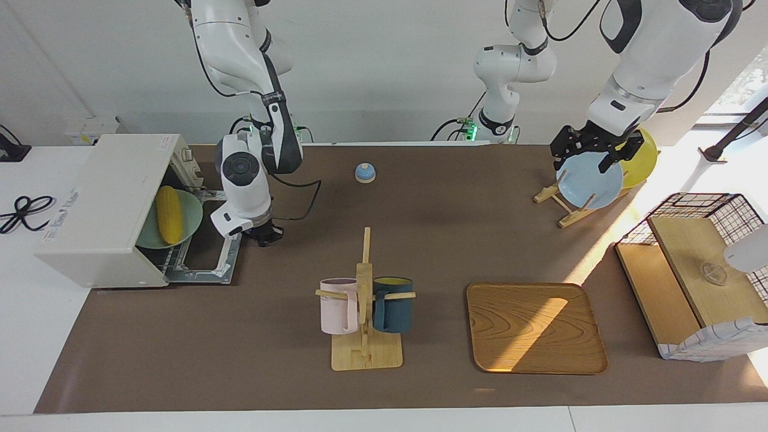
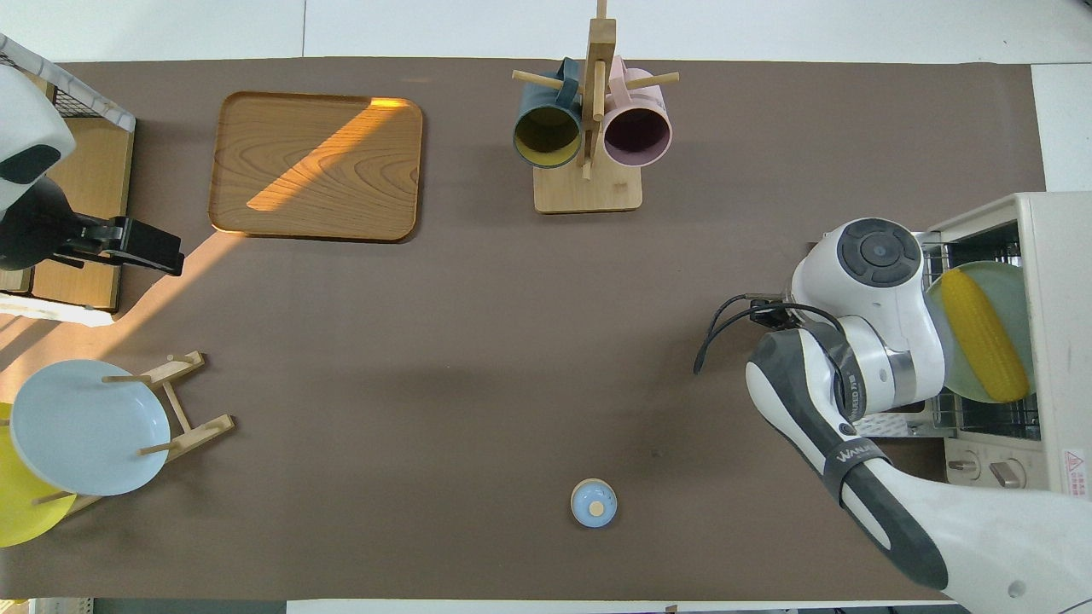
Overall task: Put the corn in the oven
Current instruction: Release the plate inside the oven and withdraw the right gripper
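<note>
The corn (image 1: 169, 214) lies on a pale green plate (image 1: 193, 217) on the wire rack inside the off-white oven (image 1: 102, 204), at the right arm's end of the table. The oven's door (image 1: 207, 264) is folded down flat. The corn also shows in the overhead view (image 2: 981, 333), in the oven (image 2: 1058, 256). My right gripper (image 1: 264, 234) hangs low beside the open door's free edge, with nothing seen in it; its wrist hides it in the overhead view. My left gripper (image 1: 591, 159) waits over the plate rack and also shows in the overhead view (image 2: 158, 247).
A mug rack (image 1: 365, 300) with a pink and a dark blue mug stands mid-table. Beside it lies a wooden tray (image 1: 536, 327). A small blue bell (image 1: 365, 172) sits near the robots. A blue plate (image 1: 591, 186), a yellow plate (image 1: 645, 162) and a wire basket (image 1: 696, 270) are at the left arm's end.
</note>
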